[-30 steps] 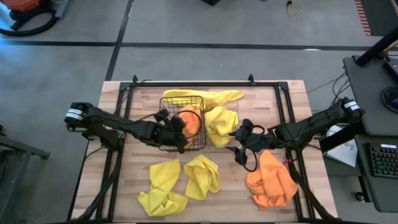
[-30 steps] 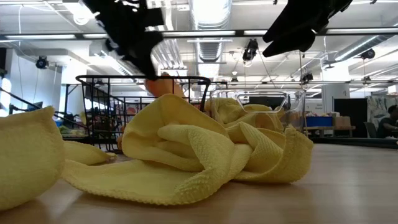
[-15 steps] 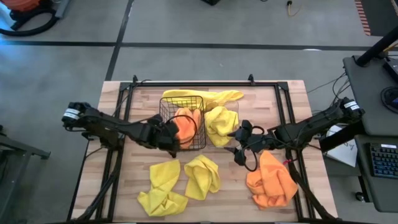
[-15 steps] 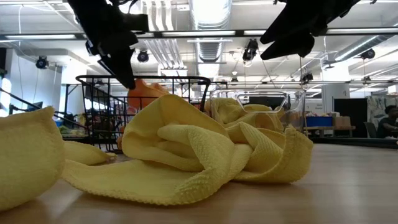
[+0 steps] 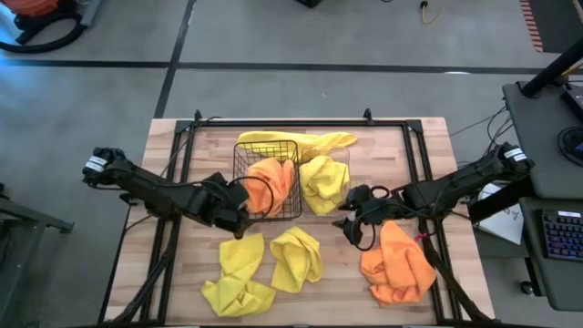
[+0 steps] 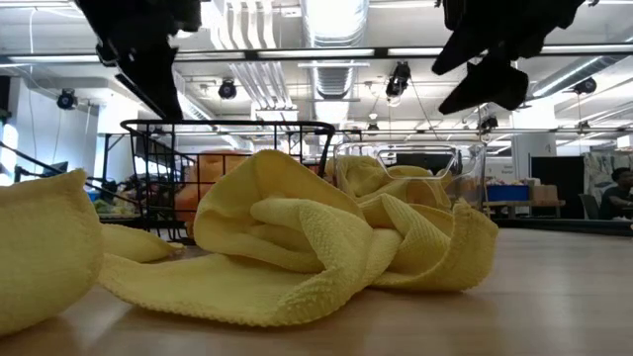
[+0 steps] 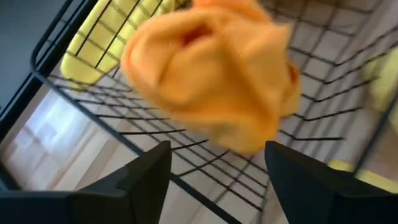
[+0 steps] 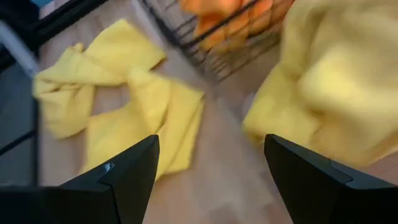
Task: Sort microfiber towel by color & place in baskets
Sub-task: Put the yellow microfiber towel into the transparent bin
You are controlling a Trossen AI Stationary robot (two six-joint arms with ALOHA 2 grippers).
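The left gripper [image 5: 239, 215] stood open and empty just outside the wire basket [image 5: 242, 155], where an orange towel [image 5: 271, 180] lay. The right gripper [image 5: 351, 219] hung open beside the orange pile [image 5: 397, 264]; three yellow towels [image 5: 296, 257] lay on the table [image 5: 173, 264].

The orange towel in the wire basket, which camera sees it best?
The left wrist view: the orange towel fills the upper middle of the picture, lying in the wire basket. The high view shows it small from above. The low view shows bits through the bars. The right wrist view catches an edge.
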